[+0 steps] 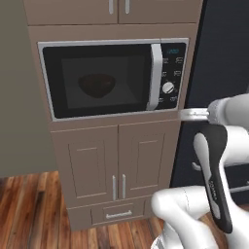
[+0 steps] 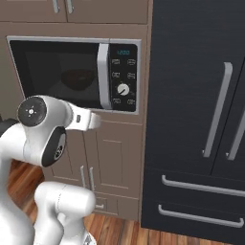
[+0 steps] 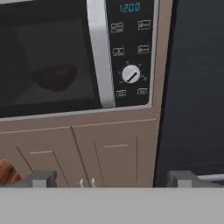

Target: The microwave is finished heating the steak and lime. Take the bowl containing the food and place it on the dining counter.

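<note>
The microwave (image 1: 127,73) is built into a tan cabinet column, and its dark glass door is closed. Through the glass the reddish-brown bowl (image 1: 97,85) (image 2: 78,79) (image 3: 54,77) shows dimly near the middle of the cavity. I cannot make out the steak or the lime behind the dark glass. My gripper (image 3: 113,179) is open with nothing between its fingertips (image 3: 43,178). It hovers in front of the cabinet, just below the microwave's control panel (image 3: 131,52) and grey handle (image 3: 100,52), apart from both. The dining counter is out of view.
A tall black fridge (image 2: 201,119) stands right beside the microwave column. Tan cabinet doors (image 1: 116,160) and a drawer (image 1: 119,213) sit under the microwave, with more cabinets above. Brown wooden floor (image 1: 29,209) spreads to the left.
</note>
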